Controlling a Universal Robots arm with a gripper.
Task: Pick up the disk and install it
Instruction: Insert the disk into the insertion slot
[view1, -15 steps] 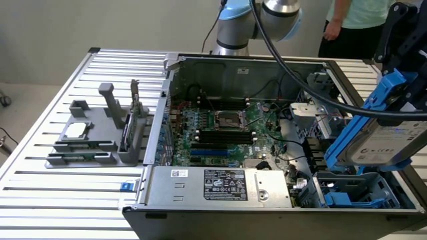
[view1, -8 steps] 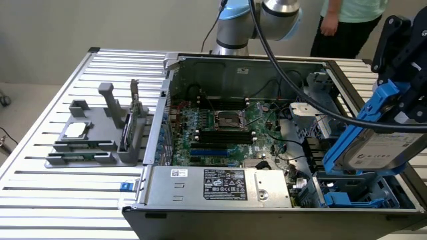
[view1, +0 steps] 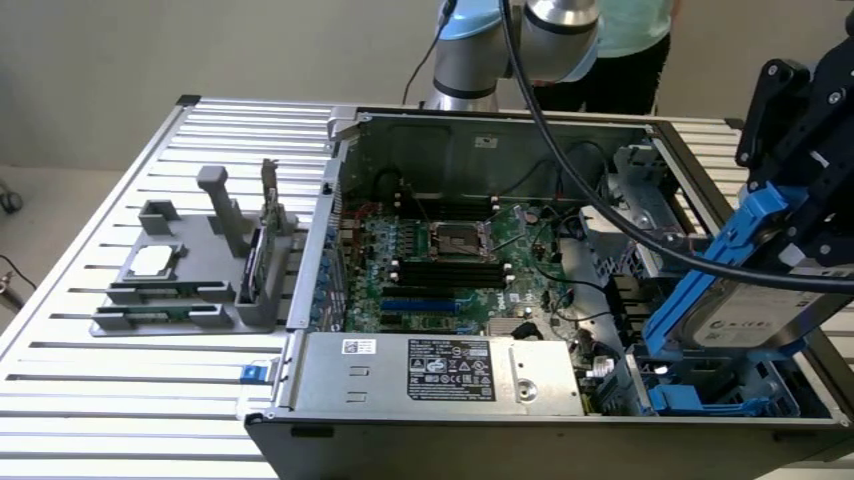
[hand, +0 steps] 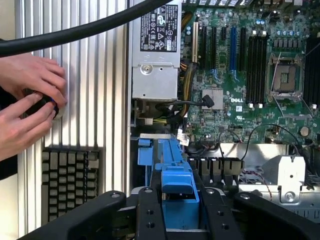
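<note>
Spreading across the exterior view, the slatted metal bench carries an open computer case lying on its side. Inside the case, a silver power supply lies along the near wall at the bottom of the frame. The green motherboard fills the middle. A grey holder stands on the bench at the exterior view's left, well apart from the work. The drive bay, with blue rails inside, sits in the case's near corner at the exterior view's lower right.

The disk hangs above that bay, clear of it and tilted. Its silver face and white label are turned toward the camera, and its blue frame rises up to the arm. I judge the pick-up done and the install step in hand, with the disk lifted and brought over the bay but not seated. Seating it would call for the frame to be squared with the bay's rails, since the tilt could catch an edge or the black cable draped nearby.

The claw is part-way closed, its two black fingers pressed against opposite sides of the blue frame, so it has hold of the disk and touches nothing else.

In the wrist view a person's hands work at something small and dark on the bench, beside a keyboard.
</note>
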